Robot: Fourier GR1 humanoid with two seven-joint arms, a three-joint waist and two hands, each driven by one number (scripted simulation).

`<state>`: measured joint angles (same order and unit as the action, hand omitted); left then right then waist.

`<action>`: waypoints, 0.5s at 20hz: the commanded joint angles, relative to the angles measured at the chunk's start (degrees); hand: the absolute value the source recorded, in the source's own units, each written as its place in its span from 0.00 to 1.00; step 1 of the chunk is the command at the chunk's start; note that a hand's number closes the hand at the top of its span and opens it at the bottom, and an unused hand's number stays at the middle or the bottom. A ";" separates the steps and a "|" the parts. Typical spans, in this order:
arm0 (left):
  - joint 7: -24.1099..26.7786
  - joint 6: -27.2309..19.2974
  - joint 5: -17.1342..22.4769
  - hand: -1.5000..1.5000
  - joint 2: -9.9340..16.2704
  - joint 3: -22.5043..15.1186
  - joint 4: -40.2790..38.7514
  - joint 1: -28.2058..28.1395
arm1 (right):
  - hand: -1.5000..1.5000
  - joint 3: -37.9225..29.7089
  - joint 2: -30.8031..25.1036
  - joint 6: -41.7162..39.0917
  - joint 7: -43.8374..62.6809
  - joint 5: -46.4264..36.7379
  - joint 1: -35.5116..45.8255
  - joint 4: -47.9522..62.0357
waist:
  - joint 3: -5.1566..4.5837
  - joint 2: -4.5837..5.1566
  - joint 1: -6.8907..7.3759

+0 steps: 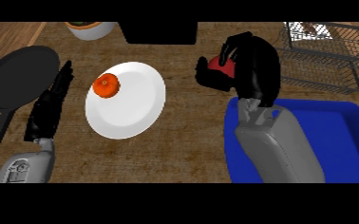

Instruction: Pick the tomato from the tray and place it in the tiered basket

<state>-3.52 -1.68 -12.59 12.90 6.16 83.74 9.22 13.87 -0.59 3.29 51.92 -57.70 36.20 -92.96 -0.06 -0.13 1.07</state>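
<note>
My right hand [245,69] is raised over the wooden counter, just above the far edge of the blue tray [344,123]. Its fingers and thumb curl round a red tomato [217,62], of which only a small part shows between them. The wire tiered basket [322,52] stands at the upper right, a short way right of that hand. My left hand [51,105] rests at the left with straight fingers, holding nothing.
A white plate [129,107] left of centre carries an orange fruit [107,85]. A black pan [21,71] lies at the far left. A white bowl [91,29] and a black box [157,32] sit along the far edge.
</note>
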 commanded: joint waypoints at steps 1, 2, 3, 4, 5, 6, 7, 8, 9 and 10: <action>-0.33 -1.71 -1.17 0.50 -0.92 -0.15 0.74 -1.06 | 1.00 -0.36 -0.75 -1.76 4.23 -5.64 6.24 -3.16 | 0.03 -0.06 -0.89; -2.20 1.30 1.33 0.50 0.55 0.74 1.97 0.02 | 1.00 -2.75 -1.19 -2.21 5.30 -6.73 11.41 0.48 | 0.02 -0.01 -0.48; -2.39 -1.24 -1.99 0.50 -1.37 -1.85 4.61 -2.59 | 1.00 -2.77 -3.43 -1.44 1.56 -5.85 5.20 -1.69 | 0.07 0.00 -0.83; -0.55 1.20 0.92 0.50 0.58 0.83 1.14 -0.80 | 1.00 -3.99 -3.65 -6.89 5.37 -6.32 12.19 -1.49 | 0.02 0.00 -0.88; -0.84 -1.05 -1.24 0.50 -1.29 -0.83 0.77 -1.21 | 1.00 -2.10 -4.32 -9.73 8.20 -9.57 12.96 -1.48 | 0.00 -0.09 -1.09; -2.18 0.63 0.13 0.50 0.76 0.86 0.38 1.64 | 1.00 -4.97 -5.08 -11.90 6.56 -6.93 16.47 0.61 | 0.02 0.04 -0.95; -1.84 1.76 0.87 0.50 0.90 0.66 3.35 -1.53 | 1.00 -5.24 -6.16 -12.24 4.82 -6.56 14.53 0.56 | 0.04 0.00 -0.76; -0.20 -0.64 -0.31 0.50 -1.36 -0.33 3.36 -2.82 | 1.00 -10.10 -9.83 -13.90 0.85 -2.08 15.98 1.57 | 0.05 0.05 -0.77; 0.72 0.15 0.52 0.50 -0.72 0.73 1.09 -1.41 | 1.00 -10.93 -8.98 -14.56 1.29 -0.89 15.48 0.35 | 0.05 0.08 -0.98; 2.92 0.78 0.38 0.50 0.04 1.13 -0.46 -2.43 | 1.00 -11.35 -9.68 -13.93 -1.00 -0.17 14.61 1.69 | 0.04 0.12 -0.93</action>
<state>-3.43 -1.40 -12.46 12.64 6.56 85.04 7.81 6.62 -7.32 -6.79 53.57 -60.94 49.16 -92.46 -0.04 -0.11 0.25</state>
